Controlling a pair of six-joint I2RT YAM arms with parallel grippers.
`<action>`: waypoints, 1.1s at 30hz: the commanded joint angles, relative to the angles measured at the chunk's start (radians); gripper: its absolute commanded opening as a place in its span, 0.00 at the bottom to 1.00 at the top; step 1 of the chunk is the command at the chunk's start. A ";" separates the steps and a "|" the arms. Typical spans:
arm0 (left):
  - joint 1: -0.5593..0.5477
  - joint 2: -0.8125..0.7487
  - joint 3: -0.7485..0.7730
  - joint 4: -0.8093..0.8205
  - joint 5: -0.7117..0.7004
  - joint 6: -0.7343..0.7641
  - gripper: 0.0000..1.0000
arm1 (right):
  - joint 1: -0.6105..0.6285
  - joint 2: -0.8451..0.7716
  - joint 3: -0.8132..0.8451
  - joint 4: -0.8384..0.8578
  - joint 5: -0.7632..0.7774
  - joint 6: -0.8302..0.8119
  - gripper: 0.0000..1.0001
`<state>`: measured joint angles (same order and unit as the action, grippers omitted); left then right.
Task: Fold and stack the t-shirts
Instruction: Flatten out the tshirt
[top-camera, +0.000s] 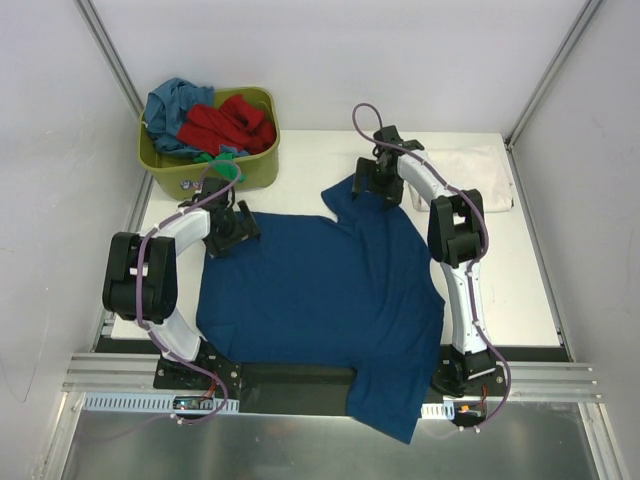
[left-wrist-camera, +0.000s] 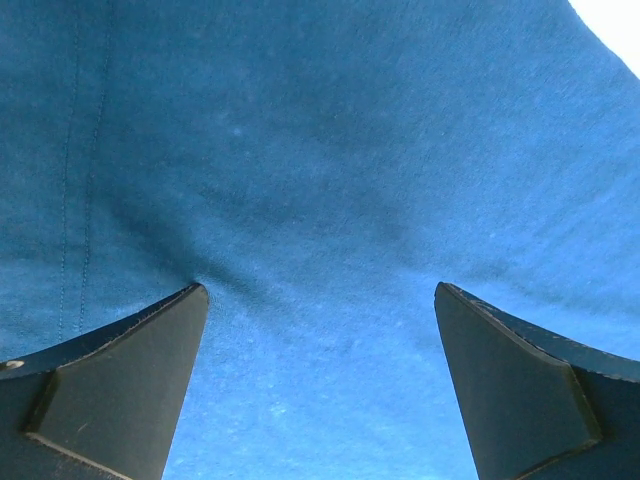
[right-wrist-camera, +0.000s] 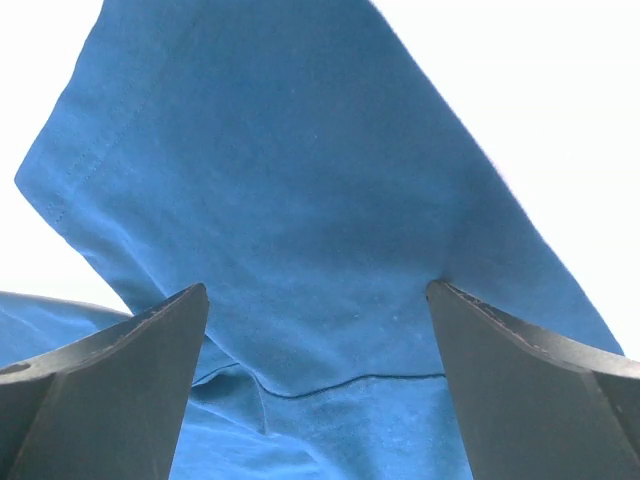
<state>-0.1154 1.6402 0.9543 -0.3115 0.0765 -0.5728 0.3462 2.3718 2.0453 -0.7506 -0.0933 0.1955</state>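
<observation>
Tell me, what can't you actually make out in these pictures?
Top view: the underside of the blue t-shirt lies against the table, hiding any print there.
Top view: garments piled in the olive tub cover one another; their number is unclear.
Top view: the right arm covers part of the white cloth.
Left wrist view: too close; almost only the blue t-shirt shows.

- I see white panel walls (top-camera: 400, 50) on three sides, joined by aluminium posts (top-camera: 108, 50).
- White table (top-camera: 525, 290), evenly lit.
- Metal rail (top-camera: 110, 375) along its near edge.
</observation>
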 joint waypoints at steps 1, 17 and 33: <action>0.019 0.115 0.044 -0.001 0.020 0.019 0.99 | -0.042 0.121 0.117 -0.134 -0.025 -0.030 0.97; 0.060 0.202 0.268 -0.066 -0.023 0.051 0.99 | -0.136 0.242 0.398 0.123 -0.150 -0.007 0.97; -0.117 -0.416 -0.175 -0.218 -0.070 -0.143 0.99 | 0.049 -0.505 -0.442 0.132 0.033 -0.084 0.97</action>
<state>-0.1196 1.3357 0.9150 -0.4049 0.0818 -0.6167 0.3222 2.1250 1.8931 -0.6189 -0.1600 0.0963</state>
